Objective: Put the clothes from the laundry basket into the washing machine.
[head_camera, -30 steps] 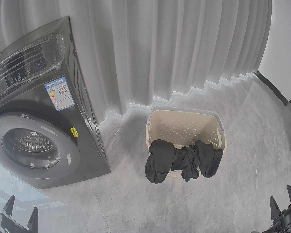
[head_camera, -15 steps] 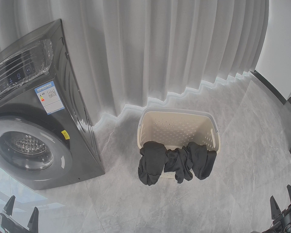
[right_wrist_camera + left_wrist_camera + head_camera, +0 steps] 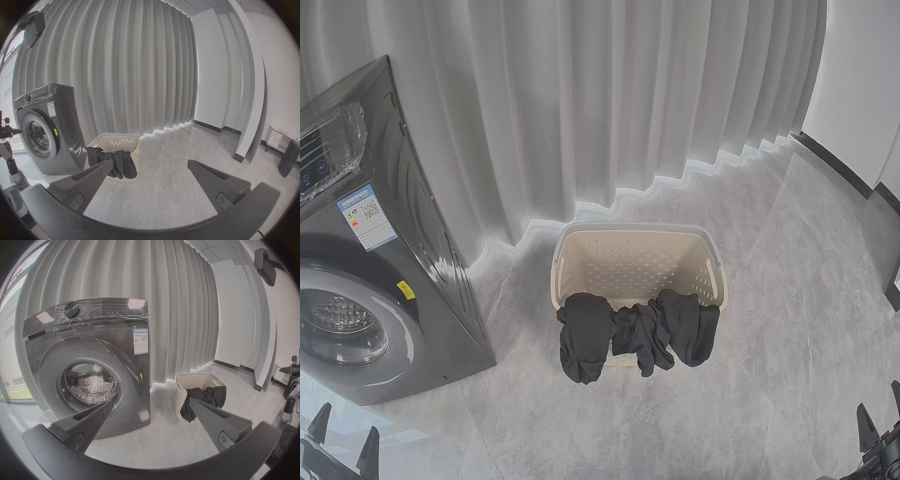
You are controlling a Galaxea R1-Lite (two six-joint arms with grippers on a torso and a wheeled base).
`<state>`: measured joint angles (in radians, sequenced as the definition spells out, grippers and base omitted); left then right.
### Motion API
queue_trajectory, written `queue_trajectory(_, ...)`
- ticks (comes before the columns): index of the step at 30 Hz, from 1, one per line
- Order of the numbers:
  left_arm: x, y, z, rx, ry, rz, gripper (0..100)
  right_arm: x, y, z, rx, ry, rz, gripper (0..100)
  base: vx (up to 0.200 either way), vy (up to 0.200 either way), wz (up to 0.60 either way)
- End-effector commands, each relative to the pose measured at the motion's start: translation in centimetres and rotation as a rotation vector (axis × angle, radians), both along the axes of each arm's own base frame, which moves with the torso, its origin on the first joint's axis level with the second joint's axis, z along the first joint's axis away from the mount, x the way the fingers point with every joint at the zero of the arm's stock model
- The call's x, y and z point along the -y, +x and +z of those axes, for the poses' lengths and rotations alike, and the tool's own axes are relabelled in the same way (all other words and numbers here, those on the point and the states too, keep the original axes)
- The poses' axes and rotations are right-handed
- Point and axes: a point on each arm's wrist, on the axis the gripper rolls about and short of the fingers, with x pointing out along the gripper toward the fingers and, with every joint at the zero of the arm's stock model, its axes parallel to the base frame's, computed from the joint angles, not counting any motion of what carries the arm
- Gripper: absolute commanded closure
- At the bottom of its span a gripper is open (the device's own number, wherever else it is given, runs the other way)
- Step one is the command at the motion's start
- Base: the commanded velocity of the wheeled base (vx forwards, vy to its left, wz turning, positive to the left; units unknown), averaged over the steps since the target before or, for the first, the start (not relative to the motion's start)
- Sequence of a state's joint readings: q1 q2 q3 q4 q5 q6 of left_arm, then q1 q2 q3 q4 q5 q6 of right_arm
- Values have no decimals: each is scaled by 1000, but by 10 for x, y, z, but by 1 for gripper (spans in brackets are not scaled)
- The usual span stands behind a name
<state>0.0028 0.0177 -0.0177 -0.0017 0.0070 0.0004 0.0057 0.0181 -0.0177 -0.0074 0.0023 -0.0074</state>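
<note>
Head view, catalogued near to far.

1. left gripper (image 3: 349, 419): low at the near left edge, with both dark fingers spread wide and nothing between them. In the left wrist view the left gripper (image 3: 150, 402) stands spread the same way, facing the washing machine front.
2. right gripper (image 3: 878, 400): low at the near right edge, fingers likewise parted and empty. In the right wrist view the right gripper (image 3: 150, 162) is spread above the floor, well apart from the basket.
3. floor (image 3: 737, 387): grey stone-look tiles, carrying everything listed below.
4. clothes (image 3: 637, 331): black and bunched, draped over the near rim of the laundry basket. Three lobes hang down its outer near wall; the rest lies just inside.
5. laundry basket (image 3: 637, 229): cream plastic, rectangular, its walls pierced with small cross-shaped holes. It stands upright on the floor near the middle, well apart from both grippers.
6. washing machine (image 3: 425, 262): dark grey front-loader, left of the basket with a strip of floor between them.
   - round door (image 3: 344, 328), with a glass window, lying flush against the front
   - control panel (image 3: 325, 156), under clear film
   - blue-and-white label (image 3: 365, 217) and small yellow sticker (image 3: 405, 290), both on the front
7. curtain (image 3: 581, 112): pale, pleated, floor-length, hanging behind the machine and the basket.
8. wall (image 3: 856, 94): white, at the far right, with dark skirting.
</note>
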Motion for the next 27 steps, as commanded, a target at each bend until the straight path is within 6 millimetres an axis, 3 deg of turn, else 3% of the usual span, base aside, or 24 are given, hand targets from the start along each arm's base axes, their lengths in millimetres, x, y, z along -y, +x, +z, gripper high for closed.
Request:
queue_trajectory(1, 0, 0, -5, -5, 1, 1, 0, 0, 1, -5, -16, 0, 1, 0, 0, -200, 0)
queue_trajectory(5, 0, 0, -5, -5, 0, 1, 0, 0, 1, -5, -16, 0, 1, 0, 0, -200, 0)
queue_trajectory(20, 0, 0, -5, -5, 1, 1, 0, 0, 1, -5, -16, 0, 1, 0, 0, 0, 0)
queue_trajectory(27, 0, 0, -5, -5, 0, 1, 0, 0, 1, -5, -16, 0, 1, 0, 171, 0, 0)
